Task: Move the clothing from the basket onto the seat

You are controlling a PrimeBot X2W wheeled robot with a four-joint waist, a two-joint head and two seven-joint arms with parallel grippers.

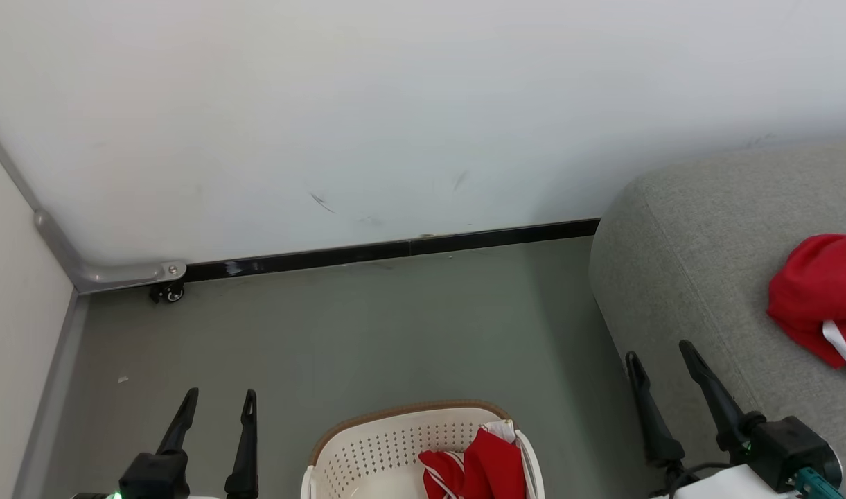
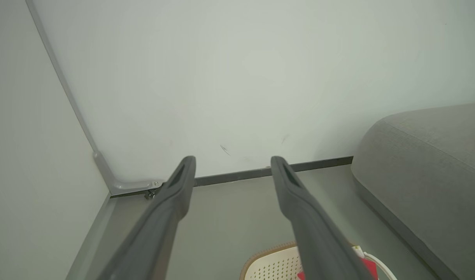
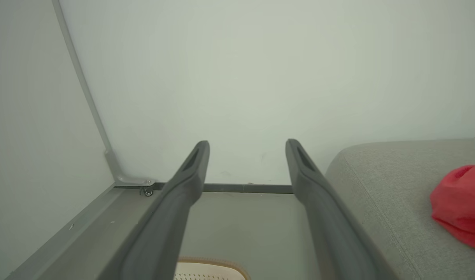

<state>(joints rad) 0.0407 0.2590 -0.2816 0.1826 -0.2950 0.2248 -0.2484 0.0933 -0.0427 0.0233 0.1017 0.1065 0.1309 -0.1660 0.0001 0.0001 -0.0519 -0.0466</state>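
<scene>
The basket [image 1: 381,447] is cut off near me; 1 red garment [image 1: 488,468] lies inside at its right, between the left gripper [image 1: 220,393] and right gripper [image 1: 658,351], both spread wide, empty. Farther right, a 2nd garment [image 1: 814,291], partly cut off, lies on the sofa [image 1: 686,277].

Left tool [image 1: 220,394] and right tool [image 1: 658,350] spread wide, both empty.

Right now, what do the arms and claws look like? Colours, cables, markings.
Left claw: two long, tapering matte dark-grey fingers, each with a slot-like recess near the tip, on a black block with a green light. Right claw: same fingers and block, plus a black cable at its base, a white wrist shell and a teal fitting. No markings legible.
</scene>
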